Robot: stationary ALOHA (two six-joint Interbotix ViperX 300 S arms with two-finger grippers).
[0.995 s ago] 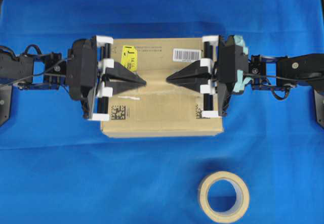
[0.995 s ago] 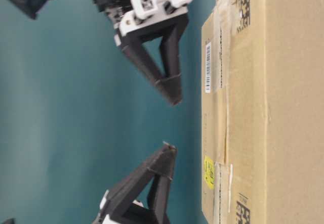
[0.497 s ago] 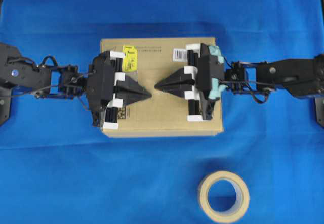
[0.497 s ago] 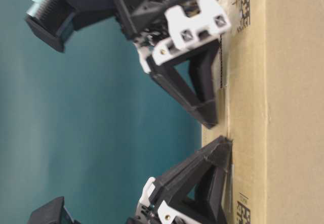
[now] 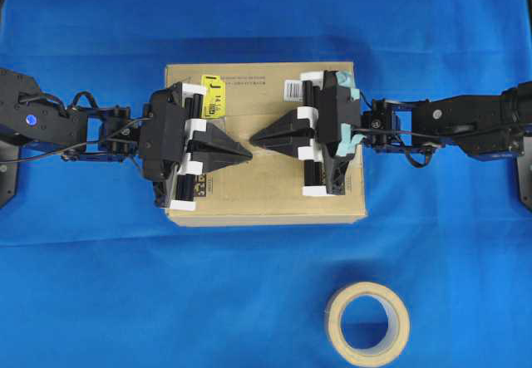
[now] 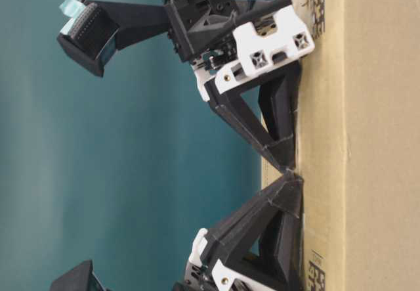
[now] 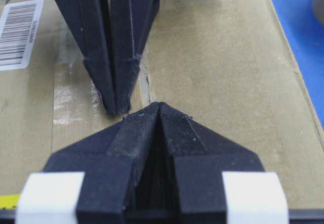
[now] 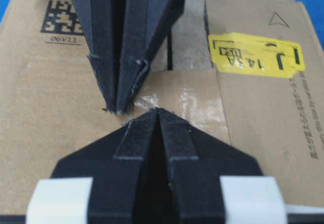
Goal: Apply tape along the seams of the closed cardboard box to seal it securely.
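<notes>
On top of the cardboard box (image 5: 266, 193), the glossy brown square of tape (image 8: 177, 102) lies under both fingertip pairs, over the seam (image 8: 170, 57) — beside the yellow sticker (image 8: 255, 54). Left gripper (image 5: 248, 154) and right gripper (image 5: 253, 138) point tip to tip, jaws pinched together, holding nothing — tips seemingly pressing the tape, though contact is hard to confirm. A tape roll (image 5: 366, 321) sits on the blue cloth (image 5: 100, 285).

Wrinkled blue cloth (image 5: 100, 285) covering the table, teal backdrop (image 6: 98, 173) behind, even lighting
</notes>
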